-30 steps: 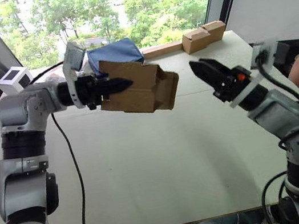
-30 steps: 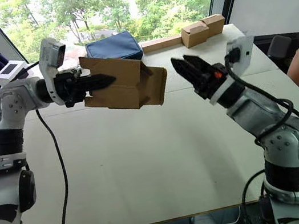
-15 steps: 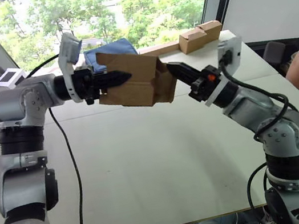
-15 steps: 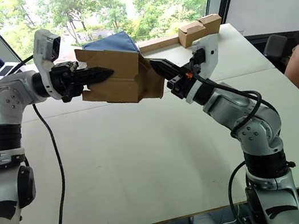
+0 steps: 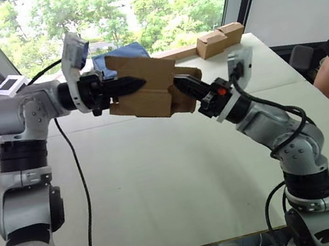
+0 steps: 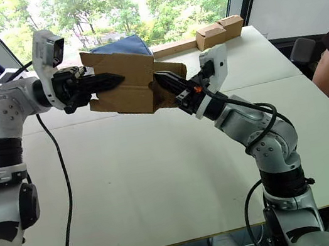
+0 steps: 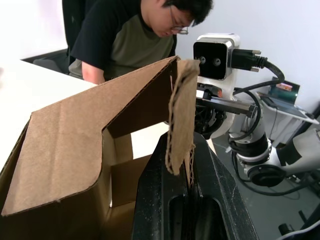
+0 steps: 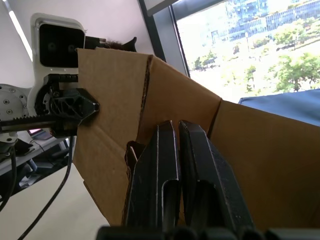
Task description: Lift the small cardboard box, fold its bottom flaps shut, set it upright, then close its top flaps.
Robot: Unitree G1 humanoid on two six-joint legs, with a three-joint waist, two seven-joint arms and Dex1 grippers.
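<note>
Now we record that the right gripper (image 5: 184,85), well apart from the small cardboard box (image 5: 146,92) a second ago, has closed in; its fingers, pressed together with nothing between them, touch the bottom flaps (image 6: 170,83). We judge flap-folding is beginning. The left gripper (image 6: 106,81) is clamped on a box wall, holding the box in the air above the table (image 5: 162,181). Material: plain brown corrugated board, matte, fluted edges exposed.
</note>
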